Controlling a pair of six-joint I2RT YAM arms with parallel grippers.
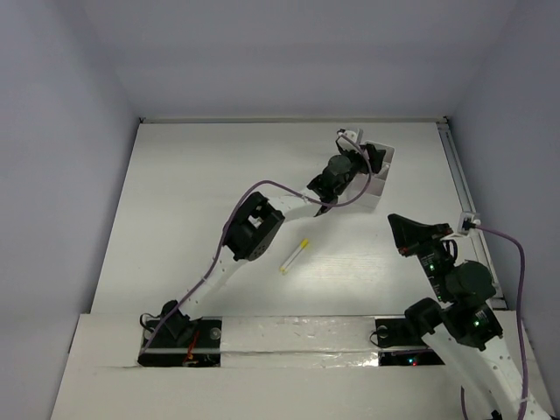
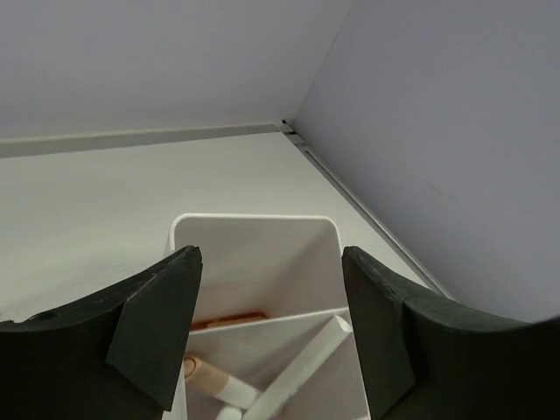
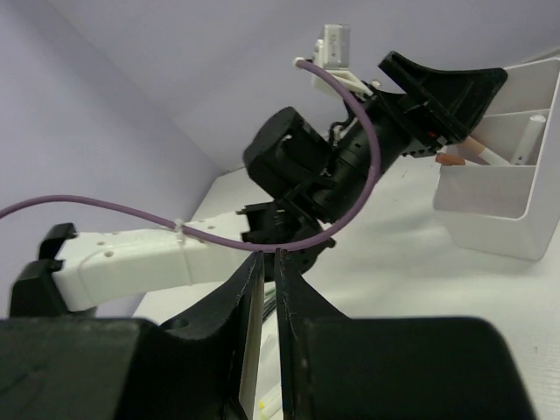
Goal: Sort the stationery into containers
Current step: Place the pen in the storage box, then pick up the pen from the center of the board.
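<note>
Over the far-right corner: my left gripper (image 2: 271,262) hangs above the white box (image 2: 254,223), fingers spread wide, nothing between them.
Box contents: orange piece (image 2: 227,321) behind a divider; white marker (image 2: 302,367) leaning in the nearer compartment, pale pen (image 2: 210,374) with a tan end beside it.
Loose stationery: one yellow-capped marker (image 1: 295,255), diagonal on the table (image 1: 201,192), well apart from the box, between my two arms.
Right gripper (image 3: 269,271): raised on the right side, jaws almost together, thin slit only. Nothing seen clamped.
Step, my read: drop-off looks finished. Loose marker is next.
Doing it well: lift straight up until the fingers clear the box walls, then swing. Clip a wall and the box slides or tips. At the marker, turn the wrist so the jaws cross its length and grip mid-body, not the cap.
Hidden: nearest compartments are cut off by the frame edge and my own fingers, so no item count. From above, my wrist covers most of the box. Pale shapes under the right fingers are too cramped to name.
</note>
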